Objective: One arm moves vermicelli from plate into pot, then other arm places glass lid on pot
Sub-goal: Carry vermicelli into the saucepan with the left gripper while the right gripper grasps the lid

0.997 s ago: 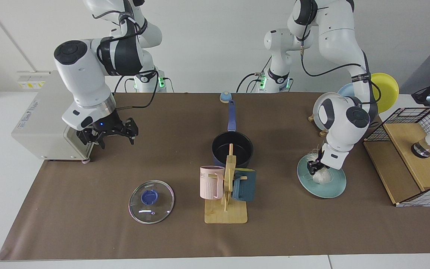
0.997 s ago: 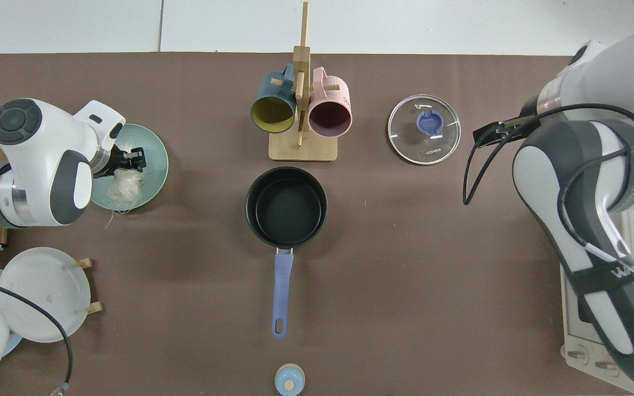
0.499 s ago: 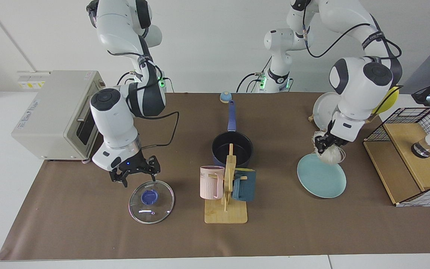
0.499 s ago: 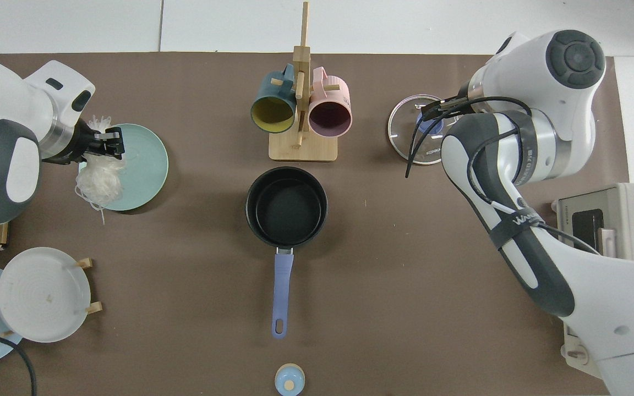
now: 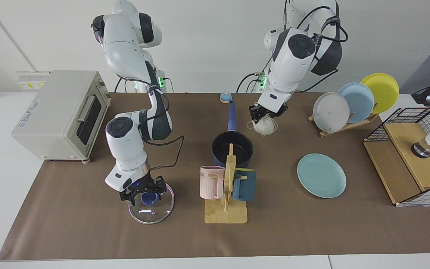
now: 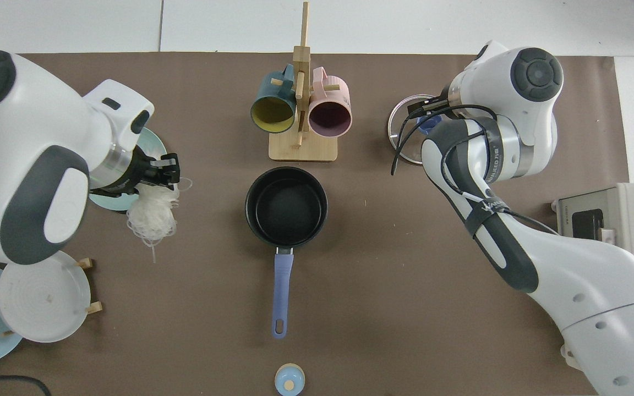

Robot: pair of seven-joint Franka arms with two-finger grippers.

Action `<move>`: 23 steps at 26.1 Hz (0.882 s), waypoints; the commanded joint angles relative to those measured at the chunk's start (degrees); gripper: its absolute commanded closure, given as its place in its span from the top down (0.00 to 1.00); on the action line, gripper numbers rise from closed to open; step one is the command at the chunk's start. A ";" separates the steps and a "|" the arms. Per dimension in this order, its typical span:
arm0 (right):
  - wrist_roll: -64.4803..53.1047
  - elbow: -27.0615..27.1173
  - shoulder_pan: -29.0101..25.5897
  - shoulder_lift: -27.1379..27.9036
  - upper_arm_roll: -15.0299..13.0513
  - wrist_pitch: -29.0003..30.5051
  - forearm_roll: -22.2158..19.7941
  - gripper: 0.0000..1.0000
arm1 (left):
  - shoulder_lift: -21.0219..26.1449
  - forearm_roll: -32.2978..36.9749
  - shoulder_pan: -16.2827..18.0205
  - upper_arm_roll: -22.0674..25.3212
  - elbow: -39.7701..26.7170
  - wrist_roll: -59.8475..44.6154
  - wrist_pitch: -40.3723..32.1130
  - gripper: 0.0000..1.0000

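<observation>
My left gripper (image 5: 265,114) is shut on the white vermicelli (image 5: 264,126) and holds it in the air just right of the pot's blue handle, far from the teal plate (image 5: 321,175), which is bare. In the top view the vermicelli (image 6: 152,217) hangs left of the dark pot (image 6: 287,206), with the left gripper (image 6: 168,168) above it. The pot (image 5: 232,149) is empty. My right gripper (image 5: 146,194) is low over the glass lid (image 5: 150,208), open, its fingers on either side of the blue knob (image 5: 148,198). The arm covers much of the lid (image 6: 399,132) from above.
A wooden mug rack (image 5: 226,215) with a pink and a dark teal mug stands just in front of the pot. A toaster oven (image 5: 58,112) sits at the left, a plate rack (image 5: 353,102) and a wire basket with a wooden box (image 5: 413,160) at the right.
The left gripper carried the vermicelli off the plate, up and across toward the pot. The right gripper came down from beside the oven onto the lid's knob.
</observation>
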 commanded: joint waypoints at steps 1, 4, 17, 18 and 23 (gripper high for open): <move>0.65 0.22 -0.31 1.31 0.39 2.08 0.88 1.00 | -1.53 -2.06 0.43 -2.59 -4.34 -0.44 6.85 0.00; 0.91 -0.91 -0.66 1.31 0.47 2.08 1.24 1.00 | 1.20 -2.06 0.42 -4.96 -5.65 -2.29 12.12 0.00; 1.09 -1.71 0.13 2.01 0.56 2.08 0.97 0.48 | 9.37 -0.92 -0.63 -6.64 -6.97 -2.11 21.35 0.00; 1.09 -1.71 0.21 1.93 0.56 2.08 0.89 0.39 | 9.99 -0.57 -0.72 -6.72 -6.97 -2.20 23.02 0.00; 2.49 -1.27 -0.05 1.93 0.56 1.99 1.24 0.07 | 12.01 0.04 -0.63 -6.55 -6.80 -2.12 25.40 0.00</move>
